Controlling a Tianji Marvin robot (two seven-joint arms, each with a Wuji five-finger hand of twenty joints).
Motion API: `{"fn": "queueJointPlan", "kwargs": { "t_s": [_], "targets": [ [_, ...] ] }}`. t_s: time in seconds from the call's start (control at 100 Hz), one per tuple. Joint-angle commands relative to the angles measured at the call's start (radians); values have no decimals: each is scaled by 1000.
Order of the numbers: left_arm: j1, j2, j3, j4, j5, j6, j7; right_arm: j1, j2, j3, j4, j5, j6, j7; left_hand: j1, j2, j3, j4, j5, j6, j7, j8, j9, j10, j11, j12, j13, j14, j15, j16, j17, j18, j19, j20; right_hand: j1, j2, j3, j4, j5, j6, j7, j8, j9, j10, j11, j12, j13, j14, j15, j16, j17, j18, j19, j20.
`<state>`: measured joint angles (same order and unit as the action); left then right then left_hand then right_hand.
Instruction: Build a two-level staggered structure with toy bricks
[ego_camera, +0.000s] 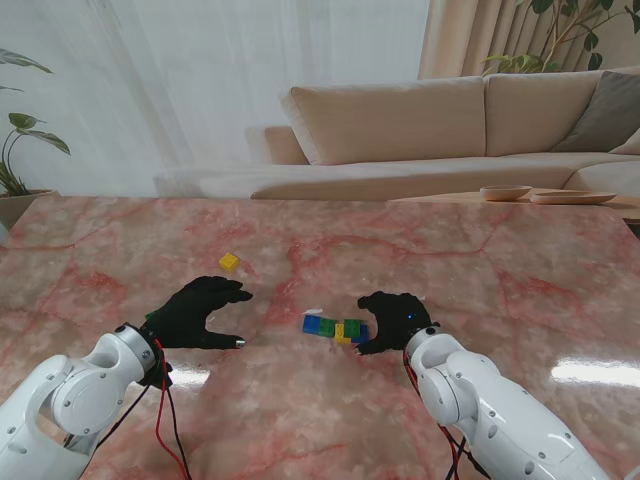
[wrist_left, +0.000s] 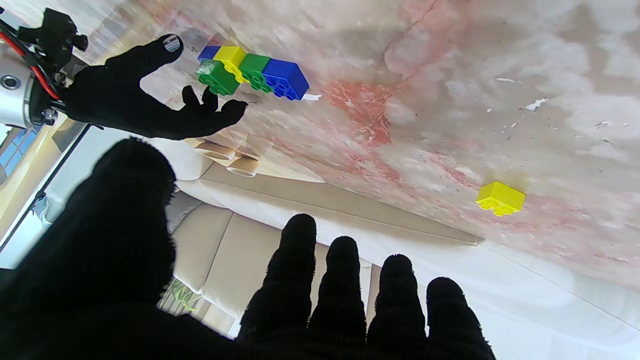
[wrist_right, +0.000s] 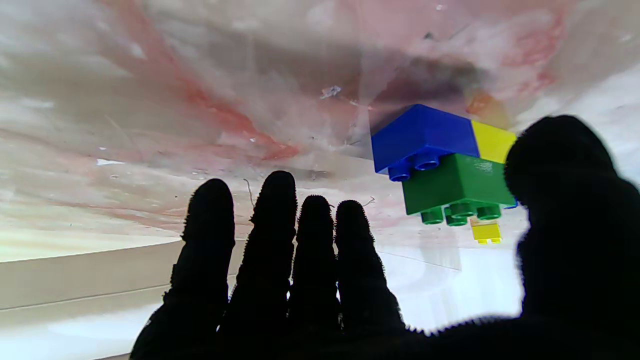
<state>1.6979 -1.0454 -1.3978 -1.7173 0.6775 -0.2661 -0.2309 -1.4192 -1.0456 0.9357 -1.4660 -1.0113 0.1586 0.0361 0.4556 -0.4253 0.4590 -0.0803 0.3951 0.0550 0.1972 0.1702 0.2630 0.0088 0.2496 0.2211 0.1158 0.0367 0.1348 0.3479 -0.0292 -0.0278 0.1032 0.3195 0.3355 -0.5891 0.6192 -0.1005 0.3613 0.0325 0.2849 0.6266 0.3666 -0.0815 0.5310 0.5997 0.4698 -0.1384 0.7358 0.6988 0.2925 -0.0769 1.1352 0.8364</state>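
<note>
In the middle of the pink marble bench (ego_camera: 480, 260) sits the brick stack (ego_camera: 336, 328): a row with blue, yellow and green bricks, and a green brick (wrist_right: 457, 184) riding on top, shifted so it sits across 2 bricks under it. I can't count the bottom row for sure.

My right robot hand (ego_camera: 392, 320) rests just beside the right end of the stack. Its fingers are spread and it holds nothing. From the wrist view the thumb is very near the bricks, but I can't tell if it touches them.

My left robot hand (ego_camera: 200, 312) is to the left of the stack, well apart from it. It is open too, fingers curled a bit, with nothing in it.

1 loose yellow brick (ego_camera: 230, 262) lies on the bench, farther from me than the left robot hand and near its fingertips.

I think the bottom row is done and the top row has just begun. The next move, I'd guess, is for the right robot hand to close on the right end of the stack, while the left one stays about where it is. The right robot hand could steady the row so it won't slide.
</note>
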Motion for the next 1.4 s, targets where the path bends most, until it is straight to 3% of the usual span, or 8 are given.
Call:
{"fn": "queueJointPlan", "kwargs": {
  "t_s": [0.0, 0.45, 0.98, 1.23, 1.39],
  "targets": [
    [4, 2, 0, 3, 5, -2, -4, 7, -9, -11, 22, 7, 7, -3, 20, 28, 16, 17, 29, 10, 0, -4, -21, -1, -24, -10, -28, -50, -29, -17, 1, -37, -47, -8, -11, -15, -11, 17, -14, 3, 32, 38, 9, -4, 27, 23, -15, -13, 20, -13, 10, -23, 6, 33],
    [13, 6, -23, -2, 12, -6, -23, 90, -22, -115, 109, 19, 35, -78, 18, 27, 16, 16, 31, 7, 2, -3, -19, -4, -22, -10, -29, -50, -28, -16, 1, -36, -46, -7, 67, -14, -31, 12, 94, -104, 151, 182, 159, -77, 133, 116, 80, -34, 82, 8, 75, -30, 67, 29],
    [9, 9, -33, -1, 12, -7, -43, 117, -34, -149, 135, 42, 68, -109, 18, 29, 12, 16, 27, 8, 0, -4, -21, -3, -24, -11, -32, -46, -28, -15, 1, -33, -46, -8, 97, -14, -31, 8, 152, -139, 185, 203, 227, -94, 144, 139, 121, -41, 112, 23, 102, -33, 104, 26],
    [-2, 10, -26, 5, 8, -4, -49, 126, -40, -160, 146, 52, 74, -129, 19, 30, 9, 17, 27, 9, 0, -4, -22, -2, -25, -11, -34, -47, -30, -15, 0, -32, -44, -5, 136, -18, -22, 3, 269, -229, 303, 249, 378, -135, 205, 196, 242, -62, 205, 75, 177, -30, 164, 25],
    [-6, 10, -23, 8, 6, -3, -52, 130, -40, -167, 151, 56, 70, -131, 19, 30, 8, 17, 27, 9, 0, -4, -23, -3, -25, -11, -34, -48, -30, -16, 0, -33, -45, -6, 138, -18, -21, 0, 287, -246, 331, 256, 403, -141, 203, 206, 259, -63, 212, 83, 186, -29, 176, 22]
  ]
}}
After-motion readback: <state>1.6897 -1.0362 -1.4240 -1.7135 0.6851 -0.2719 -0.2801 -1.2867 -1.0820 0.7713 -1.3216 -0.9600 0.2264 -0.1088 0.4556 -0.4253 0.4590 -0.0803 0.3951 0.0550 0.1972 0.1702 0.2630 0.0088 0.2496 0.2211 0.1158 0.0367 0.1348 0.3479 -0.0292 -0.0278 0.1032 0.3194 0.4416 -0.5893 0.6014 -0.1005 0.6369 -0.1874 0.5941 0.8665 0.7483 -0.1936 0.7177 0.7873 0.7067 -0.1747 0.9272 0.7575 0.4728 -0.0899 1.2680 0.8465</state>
